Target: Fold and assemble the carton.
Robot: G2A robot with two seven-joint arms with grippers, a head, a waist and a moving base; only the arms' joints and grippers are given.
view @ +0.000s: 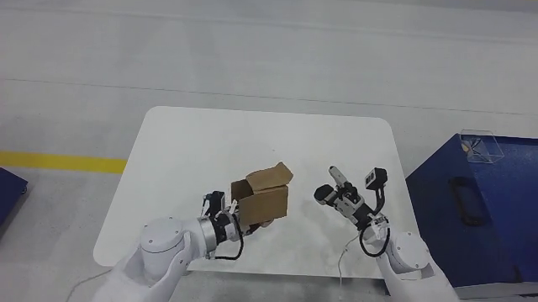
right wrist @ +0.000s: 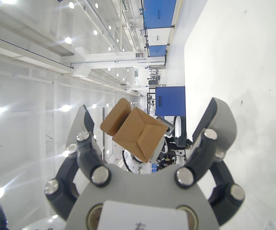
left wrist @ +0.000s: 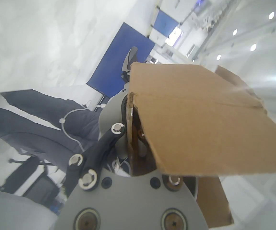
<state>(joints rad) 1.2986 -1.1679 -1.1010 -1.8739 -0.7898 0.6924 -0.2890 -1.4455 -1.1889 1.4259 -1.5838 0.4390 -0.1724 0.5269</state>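
Top view: the brown carton (view: 262, 197) sits just below the frame's centre, over the near part of the white surface (view: 210, 146). One flap (view: 271, 175) stands open at its top. The left claw (view: 229, 216) is at the carton's lower left corner and the right claw (view: 334, 186) is apart from it to the right. At the right edge, a blue cabinet (view: 479, 218) carries a clear box (view: 481, 145).

Left wrist view: the left claw (left wrist: 130, 130) is clamped on the edge of one carton (left wrist: 200, 120) wall, one finger outside and one inside.

Right wrist view: the right claw (right wrist: 149, 111) has its fingers spread wide with nothing between them. The carton (right wrist: 138, 135) shows beyond, with its folded end facing the camera. A white label (right wrist: 142, 216) on the claw's base bears dark print, cut off and unreadable.
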